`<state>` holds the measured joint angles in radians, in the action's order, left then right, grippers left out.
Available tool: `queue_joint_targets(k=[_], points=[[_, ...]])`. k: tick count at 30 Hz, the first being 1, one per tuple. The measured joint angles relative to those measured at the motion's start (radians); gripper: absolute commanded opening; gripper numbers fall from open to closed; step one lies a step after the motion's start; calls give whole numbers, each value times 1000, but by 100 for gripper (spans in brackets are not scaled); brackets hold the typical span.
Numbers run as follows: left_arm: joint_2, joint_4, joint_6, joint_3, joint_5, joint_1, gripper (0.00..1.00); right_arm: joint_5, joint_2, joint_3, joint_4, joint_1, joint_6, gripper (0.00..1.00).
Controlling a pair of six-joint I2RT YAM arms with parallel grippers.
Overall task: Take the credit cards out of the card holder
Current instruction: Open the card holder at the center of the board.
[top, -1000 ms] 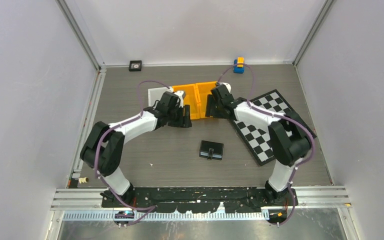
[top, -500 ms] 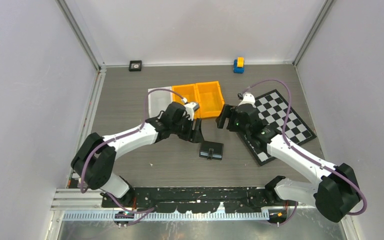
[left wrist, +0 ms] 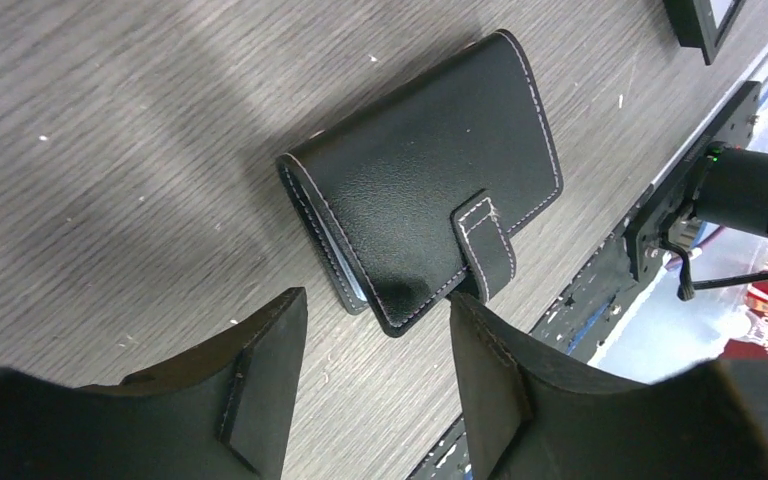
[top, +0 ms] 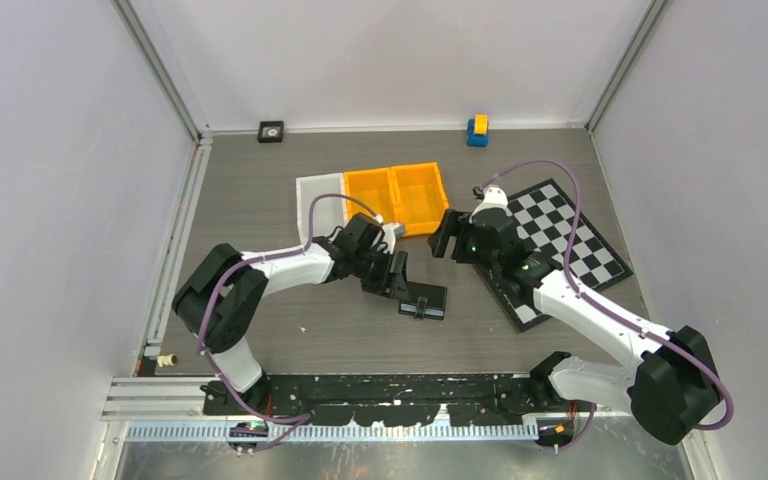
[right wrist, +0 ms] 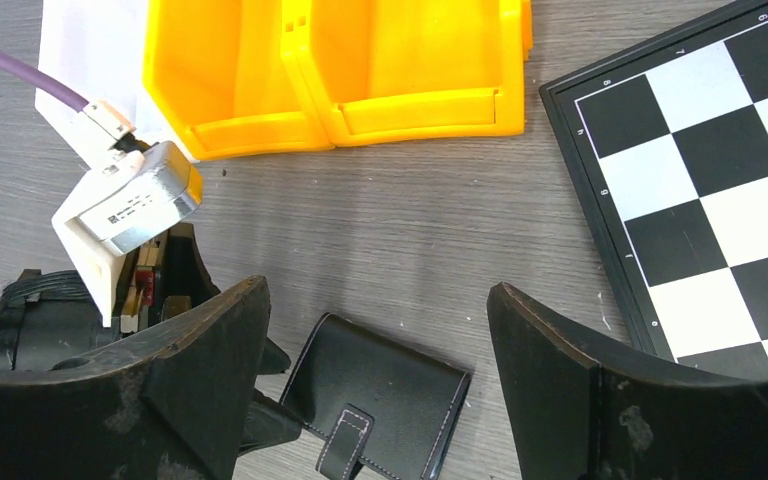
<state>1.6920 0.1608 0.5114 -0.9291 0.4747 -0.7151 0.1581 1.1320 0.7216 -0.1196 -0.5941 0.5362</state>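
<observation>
The card holder (top: pixel 423 299) lies shut on the table, a black stitched wallet with its strap tab fastened on the near edge. It also shows in the left wrist view (left wrist: pixel 430 175) and the right wrist view (right wrist: pixel 380 400). No credit cards show; only a thin pale edge is visible at the holder's side. My left gripper (top: pixel 401 284) is open and empty, low at the holder's left edge, its fingers (left wrist: pixel 265 380) either side of one corner. My right gripper (top: pixel 447 236) is open and empty, above and behind the holder (right wrist: pixel 378 295).
Two orange bins (top: pixel 395 198) and a white tray (top: pixel 318 200) stand behind the grippers. A chessboard (top: pixel 555 245) lies at the right. A blue and yellow toy (top: pixel 477 130) and a small black square block (top: pixel 271 130) sit at the back wall.
My left gripper has moved from the bins forward and down to the holder's left edge. My right arm rose a little and now holds still. The holder has not moved.
</observation>
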Motion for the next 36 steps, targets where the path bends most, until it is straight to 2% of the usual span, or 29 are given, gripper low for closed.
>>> queue_joint_targets(k=[5,6,11,16,19,25,30,36], points=[[19,-42,51,0,72,0,6,-3,-1,0,0,0,0,84],[26,-63,62,0,93,1,1,-3,-2,0,0,0,0,84],[32,-195,123,27,188,19,0,-14,-8,0,0,0,0,84],[29,-345,206,106,270,111,0,-51,-23,-4,-3,0,-13,86],[17,-375,229,130,285,159,0,-93,-38,-15,-3,-2,-27,92],[-6,-418,246,134,308,203,0,-153,40,-6,0,-74,-89,92],[-6,-415,240,134,312,225,0,-80,167,27,-26,-201,-182,92],[-8,-410,240,134,313,232,0,68,266,78,-50,-276,-245,88]])
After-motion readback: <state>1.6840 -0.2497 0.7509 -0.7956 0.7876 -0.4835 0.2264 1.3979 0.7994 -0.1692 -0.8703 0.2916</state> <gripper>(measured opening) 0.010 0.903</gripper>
